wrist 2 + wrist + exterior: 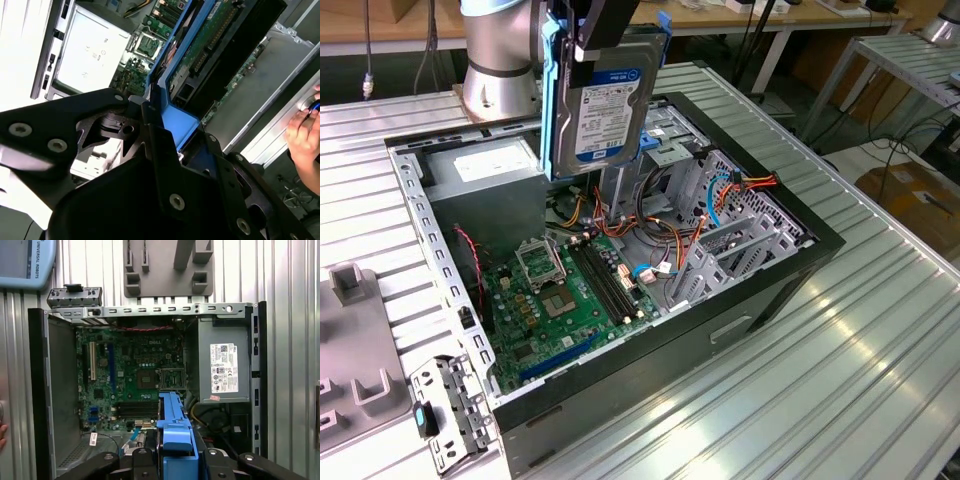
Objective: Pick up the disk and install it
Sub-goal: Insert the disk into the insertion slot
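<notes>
Fingers (603, 28) clamp the upright disk (608, 110) between them, above the computer case (620, 385).

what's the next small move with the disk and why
Probably ease the disk, held upright in the gripper above the open case, sideways toward the blue-trimmed bay at the exterior view's right, staying above the cables, since it is not yet at the bay.
</notes>
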Controlling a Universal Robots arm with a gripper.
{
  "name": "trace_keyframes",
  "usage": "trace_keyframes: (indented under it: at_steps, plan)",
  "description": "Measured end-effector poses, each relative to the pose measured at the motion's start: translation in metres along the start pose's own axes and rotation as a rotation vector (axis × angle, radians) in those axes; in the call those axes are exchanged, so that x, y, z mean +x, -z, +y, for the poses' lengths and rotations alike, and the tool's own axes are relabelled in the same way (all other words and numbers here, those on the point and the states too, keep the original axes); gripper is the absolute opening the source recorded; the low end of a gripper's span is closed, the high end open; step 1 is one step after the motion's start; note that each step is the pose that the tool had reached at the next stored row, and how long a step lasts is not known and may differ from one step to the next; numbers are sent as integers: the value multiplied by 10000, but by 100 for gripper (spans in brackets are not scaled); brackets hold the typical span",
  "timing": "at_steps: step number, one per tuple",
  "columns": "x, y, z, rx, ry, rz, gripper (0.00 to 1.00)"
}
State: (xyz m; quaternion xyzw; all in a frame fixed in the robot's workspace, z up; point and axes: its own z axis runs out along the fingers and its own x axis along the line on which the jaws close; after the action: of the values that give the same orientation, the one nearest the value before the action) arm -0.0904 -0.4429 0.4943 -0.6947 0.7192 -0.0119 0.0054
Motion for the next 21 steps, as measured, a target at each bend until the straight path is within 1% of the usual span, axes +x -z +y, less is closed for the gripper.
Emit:
trace_keyframes:
  at_steps: [3,14,21]
  plan:
    - [37,-4,-1,0,0,-1,37]
    - [130,-8,-4,0,1,5,37]
    - [141,-9,-5,1,0,5,37]
